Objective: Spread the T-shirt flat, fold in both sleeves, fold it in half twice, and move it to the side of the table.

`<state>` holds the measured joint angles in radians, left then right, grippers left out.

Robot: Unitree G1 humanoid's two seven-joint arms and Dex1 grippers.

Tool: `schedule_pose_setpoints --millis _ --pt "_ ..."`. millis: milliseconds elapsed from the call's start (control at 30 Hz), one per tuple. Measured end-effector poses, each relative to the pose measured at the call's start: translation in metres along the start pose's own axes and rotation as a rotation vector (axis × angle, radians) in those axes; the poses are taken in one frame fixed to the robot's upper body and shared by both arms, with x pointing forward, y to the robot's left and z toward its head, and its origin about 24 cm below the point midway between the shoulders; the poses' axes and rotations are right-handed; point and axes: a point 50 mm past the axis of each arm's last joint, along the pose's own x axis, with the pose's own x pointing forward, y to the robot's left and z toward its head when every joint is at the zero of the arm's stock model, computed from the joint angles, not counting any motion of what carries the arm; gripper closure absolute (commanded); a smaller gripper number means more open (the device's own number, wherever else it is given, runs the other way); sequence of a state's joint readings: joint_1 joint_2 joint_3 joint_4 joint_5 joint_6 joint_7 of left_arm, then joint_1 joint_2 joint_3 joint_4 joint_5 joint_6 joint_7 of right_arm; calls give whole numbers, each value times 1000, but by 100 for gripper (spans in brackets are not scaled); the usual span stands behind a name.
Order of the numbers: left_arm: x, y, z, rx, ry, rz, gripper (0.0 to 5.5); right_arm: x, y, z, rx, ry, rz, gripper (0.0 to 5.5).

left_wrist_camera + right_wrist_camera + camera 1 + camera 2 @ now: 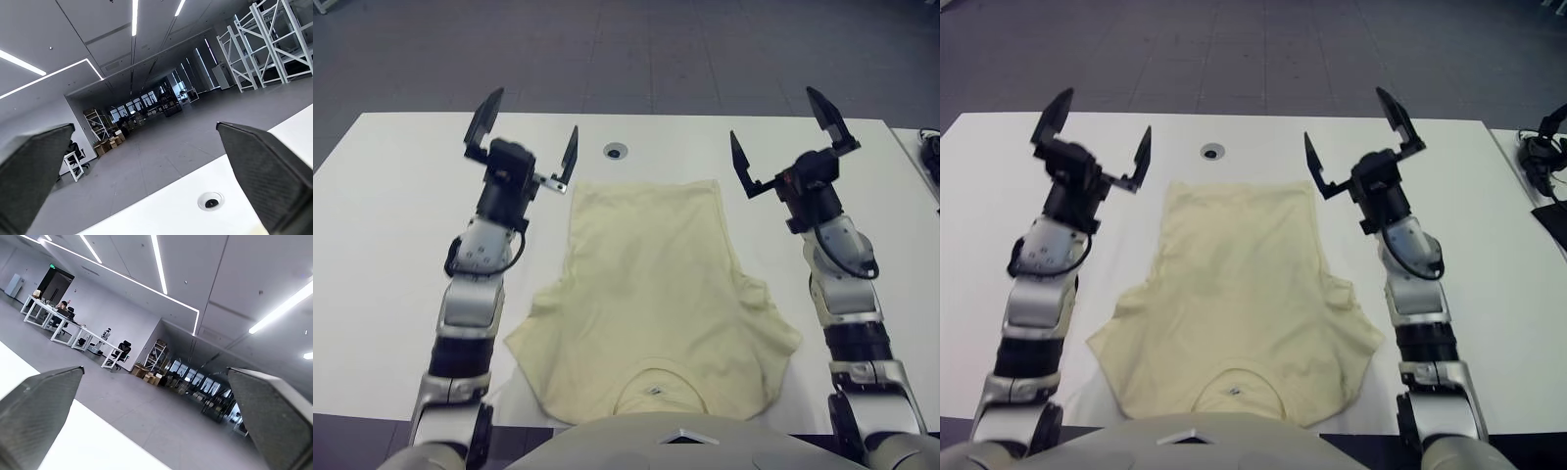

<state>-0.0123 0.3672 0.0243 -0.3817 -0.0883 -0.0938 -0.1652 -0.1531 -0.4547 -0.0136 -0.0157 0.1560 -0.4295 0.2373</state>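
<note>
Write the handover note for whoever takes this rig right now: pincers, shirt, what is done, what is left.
Left pincer: open, empty, raised beside the far left corner of the hem.
Right pincer: open, empty, raised off the far right corner of the hem.
T-shirt: pale yellow, mid-table, collar towards the robot, hem near the cable grommet.
Done: shirt spread roughly flat, with both sleeves out to the sides; the right one looks a little rumpled.
Left: fold in both sleeves, fold in half twice, move it to the side of the table.
</note>
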Motion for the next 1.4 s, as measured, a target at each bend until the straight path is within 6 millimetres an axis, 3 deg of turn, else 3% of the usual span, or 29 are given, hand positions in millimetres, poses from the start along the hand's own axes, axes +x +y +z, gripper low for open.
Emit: schedule_pose_setpoints --millis 133,300,600,833,967,1133,1400 --pt "-69 -15 4 -160 155 59 10 -44 11 -5 156 113 -70 12" --pt "-139 -35 25 -382 292 234 10 -78 14 4 227 212 -129 12" --pt "-197 -65 32 -768 510 413 10 -79 10 10 243 248 -144 12" --pt "-218 -72 13 -988 655 574 10 -79 5 13 219 252 -142 12" --pt "-214 -68 1 -1011 654 602 10 -78 4 15 206 247 -138 12" --pt "-207 -59 -12 -1014 647 632 86 -80 1 18 194 243 -157 10" --pt "-206 -63 -19 -1064 686 618 208 -75 3 18 175 231 -137 10"
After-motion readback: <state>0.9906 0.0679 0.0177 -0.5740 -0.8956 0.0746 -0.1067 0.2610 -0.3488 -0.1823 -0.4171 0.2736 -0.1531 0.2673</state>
